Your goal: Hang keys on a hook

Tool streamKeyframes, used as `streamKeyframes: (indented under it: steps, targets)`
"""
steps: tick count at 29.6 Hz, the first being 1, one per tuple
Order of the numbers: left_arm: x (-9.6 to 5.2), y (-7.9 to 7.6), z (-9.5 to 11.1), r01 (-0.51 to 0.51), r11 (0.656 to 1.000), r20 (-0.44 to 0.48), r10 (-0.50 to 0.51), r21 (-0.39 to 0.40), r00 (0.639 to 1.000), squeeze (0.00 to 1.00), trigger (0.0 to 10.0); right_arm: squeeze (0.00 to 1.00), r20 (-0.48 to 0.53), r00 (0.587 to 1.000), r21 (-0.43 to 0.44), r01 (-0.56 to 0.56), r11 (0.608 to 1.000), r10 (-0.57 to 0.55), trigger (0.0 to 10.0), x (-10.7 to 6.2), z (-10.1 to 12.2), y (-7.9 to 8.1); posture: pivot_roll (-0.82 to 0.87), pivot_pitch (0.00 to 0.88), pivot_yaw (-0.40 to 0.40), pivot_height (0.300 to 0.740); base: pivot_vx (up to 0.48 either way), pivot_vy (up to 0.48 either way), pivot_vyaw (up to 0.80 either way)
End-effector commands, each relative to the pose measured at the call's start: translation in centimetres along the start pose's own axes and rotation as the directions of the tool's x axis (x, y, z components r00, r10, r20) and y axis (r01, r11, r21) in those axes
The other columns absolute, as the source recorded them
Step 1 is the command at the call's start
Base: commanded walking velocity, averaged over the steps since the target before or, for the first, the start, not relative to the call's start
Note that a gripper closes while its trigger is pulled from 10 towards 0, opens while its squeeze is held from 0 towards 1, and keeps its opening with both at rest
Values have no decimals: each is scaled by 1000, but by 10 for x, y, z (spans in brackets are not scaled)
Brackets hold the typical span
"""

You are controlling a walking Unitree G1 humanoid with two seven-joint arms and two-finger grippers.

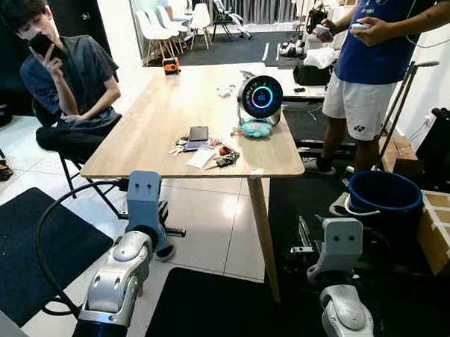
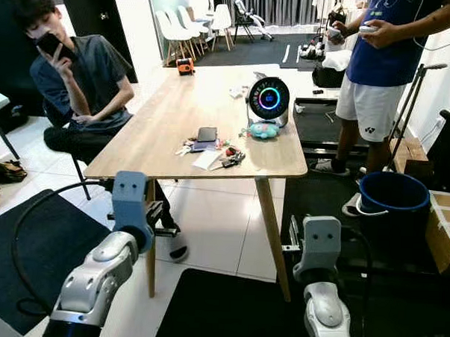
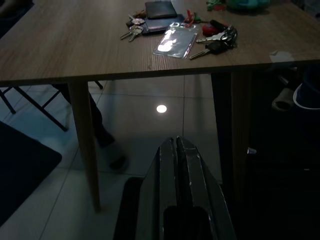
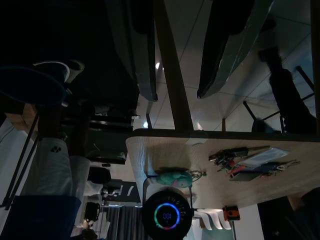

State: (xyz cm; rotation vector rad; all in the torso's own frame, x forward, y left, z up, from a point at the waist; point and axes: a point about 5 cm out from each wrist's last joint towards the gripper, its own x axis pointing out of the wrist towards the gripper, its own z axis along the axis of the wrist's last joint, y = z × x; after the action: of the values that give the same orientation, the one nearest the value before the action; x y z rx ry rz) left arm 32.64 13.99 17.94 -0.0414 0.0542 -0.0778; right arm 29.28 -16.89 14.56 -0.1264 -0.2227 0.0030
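Near the front edge of the wooden table (image 1: 153, 106) lies a bunch of keys (image 1: 227, 158) with a black fob and a red tag. A second, smaller bunch of keys (image 1: 180, 144) lies a little to its left. Both bunches appear in the left wrist view, the fob keys (image 3: 217, 40) and the small keys (image 3: 132, 32). My left gripper (image 3: 176, 141) is shut and empty, held in front of the table, a little above the height of its top. My right gripper (image 4: 177, 94) is open and empty, in front of the table's right front corner, a little above the height of its top.
A black phone (image 1: 199, 133), a clear card sleeve (image 1: 201, 158), a teal toy (image 1: 256, 129) and a round glowing speaker (image 1: 261, 96) share the table. One person (image 1: 72, 80) sits at its left, another (image 1: 368, 63) stands at the right. A blue bucket (image 1: 385, 192) stands on the floor right.
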Motion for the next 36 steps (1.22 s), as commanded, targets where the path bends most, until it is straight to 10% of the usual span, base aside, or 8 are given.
streamKeyframes:
  steps: [1, 36]
  targets:
    - [-1, 8, -1, -18, 999, -3, 18, 37, 1000, 0, 10000, 0, -18, 1000, 2, -12, 1000, 12, 10000, -3, -3, 4, 7, 105, 119, 740, 356, 0, 0]
    - [-1, 6, 1, -18, 999, 13, 18, 33, 1000, 0, 10000, 0, -25, 999, -10, -25, 1000, 24, 10000, -2, -4, 7, 9, 113, 113, 740, 332, 0, 0]
